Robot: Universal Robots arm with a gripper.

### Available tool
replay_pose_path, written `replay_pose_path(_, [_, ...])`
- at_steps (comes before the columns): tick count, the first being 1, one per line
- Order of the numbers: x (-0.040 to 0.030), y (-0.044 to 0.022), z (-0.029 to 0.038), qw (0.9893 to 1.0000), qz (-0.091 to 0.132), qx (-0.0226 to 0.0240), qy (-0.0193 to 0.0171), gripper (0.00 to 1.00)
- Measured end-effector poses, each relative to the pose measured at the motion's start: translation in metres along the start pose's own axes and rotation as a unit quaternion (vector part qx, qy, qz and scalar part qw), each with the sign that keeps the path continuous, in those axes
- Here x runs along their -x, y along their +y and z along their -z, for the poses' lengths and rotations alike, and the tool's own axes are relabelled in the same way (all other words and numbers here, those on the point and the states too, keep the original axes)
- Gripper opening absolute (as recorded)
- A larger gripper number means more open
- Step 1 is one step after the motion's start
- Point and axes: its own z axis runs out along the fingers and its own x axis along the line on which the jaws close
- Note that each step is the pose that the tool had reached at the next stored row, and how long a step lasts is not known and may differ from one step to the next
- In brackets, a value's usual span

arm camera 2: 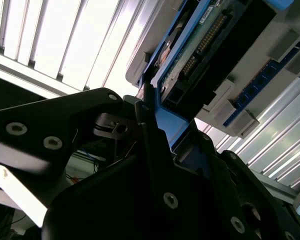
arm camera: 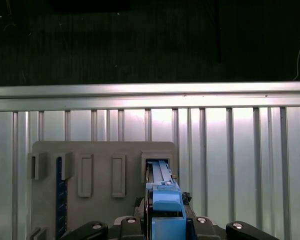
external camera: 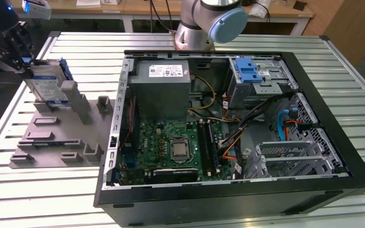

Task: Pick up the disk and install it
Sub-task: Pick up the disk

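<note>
Ribbed aluminium table (external camera: 334,57) carrying 1 open computer case (external camera: 353,156) and, at the exterior view's left, a grey slotted fixture (external camera: 55,142). The disk (external camera: 46,83) stands on edge, slightly tilted, in a fixture slot. The gripper (external camera: 23,61) jaws are closed on its blue caddy's upper end, with the disk between them.

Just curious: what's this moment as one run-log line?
stage: pickup | gripper shut on disk | disk upright at grey holder | computer case open
</note>
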Motion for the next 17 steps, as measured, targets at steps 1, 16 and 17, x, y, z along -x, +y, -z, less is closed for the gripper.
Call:
replay_pose_path(1, [0.0, 0.0, 0.0003, 1.0, 0.0, 0.0, 0.0, 0.36])
replay_pose_path(16, [0.0, 0.0001, 0.0029, 1.0, 0.0, 0.0, 0.0, 0.36])
replay_pose_path(17, [0.0, 0.0001, 0.0031, 1.0, 0.0, -0.0001, 0.0, 0.36])
